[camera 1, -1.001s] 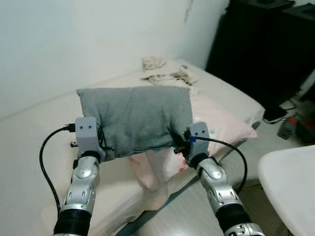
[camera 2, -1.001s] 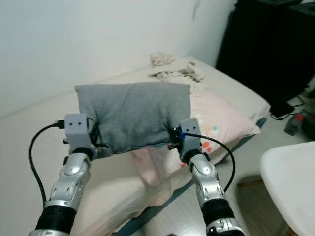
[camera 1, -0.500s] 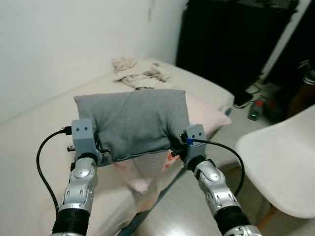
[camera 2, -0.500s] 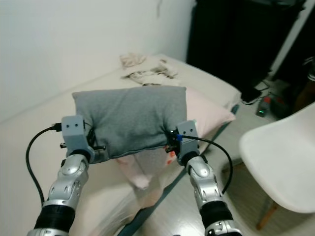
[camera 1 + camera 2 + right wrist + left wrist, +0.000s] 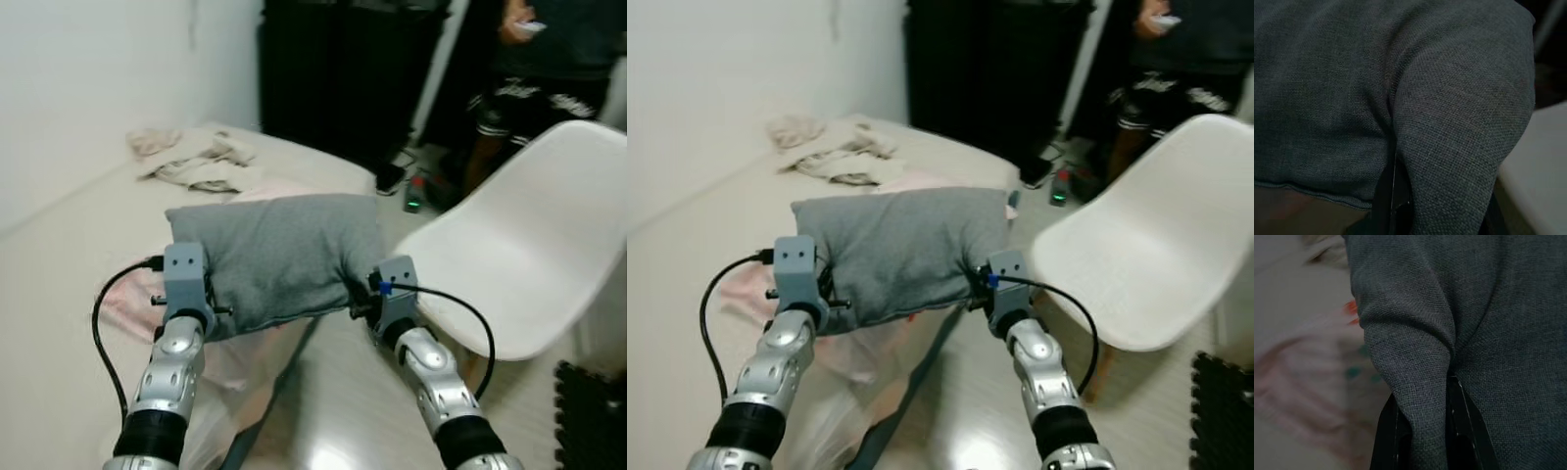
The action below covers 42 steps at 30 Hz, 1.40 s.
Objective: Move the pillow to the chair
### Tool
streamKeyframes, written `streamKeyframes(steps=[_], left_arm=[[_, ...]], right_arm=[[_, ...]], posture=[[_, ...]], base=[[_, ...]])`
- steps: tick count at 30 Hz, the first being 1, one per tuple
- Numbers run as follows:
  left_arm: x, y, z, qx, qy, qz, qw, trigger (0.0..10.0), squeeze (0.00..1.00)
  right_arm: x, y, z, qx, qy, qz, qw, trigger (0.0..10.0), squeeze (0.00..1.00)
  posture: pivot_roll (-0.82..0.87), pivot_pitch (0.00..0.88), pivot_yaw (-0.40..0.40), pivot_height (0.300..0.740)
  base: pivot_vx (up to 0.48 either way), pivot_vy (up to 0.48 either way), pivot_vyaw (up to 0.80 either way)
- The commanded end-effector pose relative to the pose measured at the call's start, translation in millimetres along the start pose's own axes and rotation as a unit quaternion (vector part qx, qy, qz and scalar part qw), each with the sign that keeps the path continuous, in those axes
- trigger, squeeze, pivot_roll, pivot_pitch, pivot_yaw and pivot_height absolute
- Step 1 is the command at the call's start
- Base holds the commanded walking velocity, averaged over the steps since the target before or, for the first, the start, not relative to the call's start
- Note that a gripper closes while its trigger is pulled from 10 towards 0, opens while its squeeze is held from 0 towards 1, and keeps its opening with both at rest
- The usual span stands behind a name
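i've swung away from the bed and the white moulded plastic chair (image 5: 519, 245) is now just right of the soft grey fabric pillow (image 5: 279, 255), pinched aloft between my left tool (image 5: 211, 305) and right tool (image 5: 364, 299).

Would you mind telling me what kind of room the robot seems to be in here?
Most likely a bedroom: a low bed with crumpled laundry on it, a pink pillow, and a white chair standing beside it.
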<state>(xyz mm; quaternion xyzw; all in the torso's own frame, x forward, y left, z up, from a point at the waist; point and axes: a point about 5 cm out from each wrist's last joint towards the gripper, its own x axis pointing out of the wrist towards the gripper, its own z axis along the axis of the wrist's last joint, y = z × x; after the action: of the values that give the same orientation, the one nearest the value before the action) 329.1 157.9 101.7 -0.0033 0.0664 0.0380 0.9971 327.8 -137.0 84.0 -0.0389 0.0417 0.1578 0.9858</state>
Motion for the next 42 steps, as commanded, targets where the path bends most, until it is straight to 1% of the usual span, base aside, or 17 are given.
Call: streamKeyframes(steps=[1, 4, 5, 11, 16, 17, 18, 20, 22, 27, 29, 30, 35, 40, 42], left_arm=[[-1.4, -6.0, 4.0, 0.002, -0.013, -0.024, 1.000, 10.0, 0.00], [-4.3, -4.9, 1.1, 0.004, -0.014, -0.026, 1.000, 10.0, 0.00], [-7.2, -1.2, -3.0, 0.007, -0.018, -0.017, 1.000, 10.0, 0.00], [-9.6, 2.4, -4.1, 0.000, -0.030, -0.008, 1.000, 10.0, 0.00], [-10.8, -3.8, -2.4, 0.010, -0.047, -0.022, 0.999, 10.0, 0.00], [-10.8, -3.8, -2.4, 0.010, -0.047, -0.022, 0.999, 10.0, 0.00], [-11.1, -8.2, -1.1, 0.007, -0.051, -0.032, 0.998, 10.0, 0.00], [-11.1, -9.4, -0.6, 0.005, -0.052, -0.034, 0.998, 10.0, 0.00], [-10.0, -11.1, 0.9, 0.011, -0.054, -0.035, 0.998, 10.0, 0.00], [-8.4, -11.0, 1.7, 0.017, -0.056, -0.036, 0.998, 10.0, 0.00], [-8.5, -10.4, -0.2, 0.000, -0.049, -0.038, 0.998, 10.0, 0.00], [-8.7, -10.6, -0.3, -0.001, -0.049, -0.039, 0.998, 10.0, 0.00], [-8.9, -11.7, 1.3, 0.004, -0.057, -0.041, 0.998, 10.0, 0.00], [-8.6, -12.4, 2.3, 0.004, -0.058, -0.042, 0.997, 10.0, 0.00], [-8.6, -12.7, 3.1, 0.004, -0.059, -0.044, 0.997, 10.0, 0.00]], right_arm=[[2.7, 9.8, 3.3, -0.001, -0.009, 0.019, 1.000, 10.0, 0.00], [1.1, 9.4, 3.9, -0.003, -0.013, 0.018, 1.000, 10.0, 0.00], [-2.4, 6.7, -0.4, -0.001, -0.009, 0.011, 1.000, 10.0, 0.00], [-5.4, 5.4, -5.6, 0.000, -0.003, 0.006, 1.000, 10.0, 0.00], [-4.3, 7.0, -4.8, 0.002, -0.004, 0.003, 1.000, 10.0, 0.00], [-4.3, 7.0, -4.8, 0.002, -0.004, 0.003, 1.000, 10.0, 0.00], [-4.0, 8.1, -4.8, 0.004, -0.004, 0.002, 1.000, 10.0, 0.00], [-4.0, 8.6, -4.9, 0.005, -0.004, 0.002, 1.000, 10.0, 0.00], [-4.1, 11.0, -5.3, 0.005, -0.004, 0.004, 1.000, 10.0, 0.00], [-4.6, 12.6, -5.4, 0.006, -0.004, 0.004, 1.000, 10.0, 0.00], [-5.7, 11.9, -7.1, 0.006, -0.002, 0.001, 1.000, 10.0, 0.00], [-6.0, 11.1, -7.5, 0.006, -0.002, -0.001, 1.000, 10.0, 0.00], [-6.6, 7.3, -6.8, 0.007, -0.002, -0.006, 1.000, 10.0, 0.00], [-7.3, 6.8, -7.2, 0.006, -0.002, -0.008, 1.000, 10.0, 0.00], [-7.5, 7.3, -7.0, 0.015, -0.007, -0.007, 1.000, 10.0, 0.00]], posture=[[0.01, 0.058, -0.017, 0.740], [0.01, 0.052, -0.012, 0.740], [0.00, 0.042, -0.007, 0.740], [0.00, 0.059, 0.000, 0.740], [-0.01, 0.062, 0.010, 0.740], [-0.01, 0.062, 0.010, 0.740], [-0.01, 0.062, 0.010, 0.740], [-0.01, 0.062, 0.010, 0.740], [-0.01, 0.064, 0.011, 0.740], [-0.01, 0.069, 0.016, 0.740], [-0.02, 0.066, 0.024, 0.740], [-0.02, 0.065, 0.023, 0.740], [-0.02, 0.065, 0.021, 0.740], [-0.02, 0.066, 0.023, 0.740], [-0.02, 0.068, 0.025, 0.740]], base=[[0.000, 0.000, -0.80], [0.000, 0.000, -0.80], [0.000, 0.000, -0.80], [0.000, 0.000, -0.80], [0.000, 0.000, -0.80], [0.000, 0.000, -0.80], [0.000, 0.000, -0.80], [0.000, 0.000, -0.80], [0.000, 0.000, -0.80], [0.000, 0.000, -0.80], [0.000, 0.000, -0.80], [0.000, 0.000, -0.80], [0.000, 0.000, -0.80], [0.000, 0.000, -0.80], [0.000, 0.000, -0.80]])
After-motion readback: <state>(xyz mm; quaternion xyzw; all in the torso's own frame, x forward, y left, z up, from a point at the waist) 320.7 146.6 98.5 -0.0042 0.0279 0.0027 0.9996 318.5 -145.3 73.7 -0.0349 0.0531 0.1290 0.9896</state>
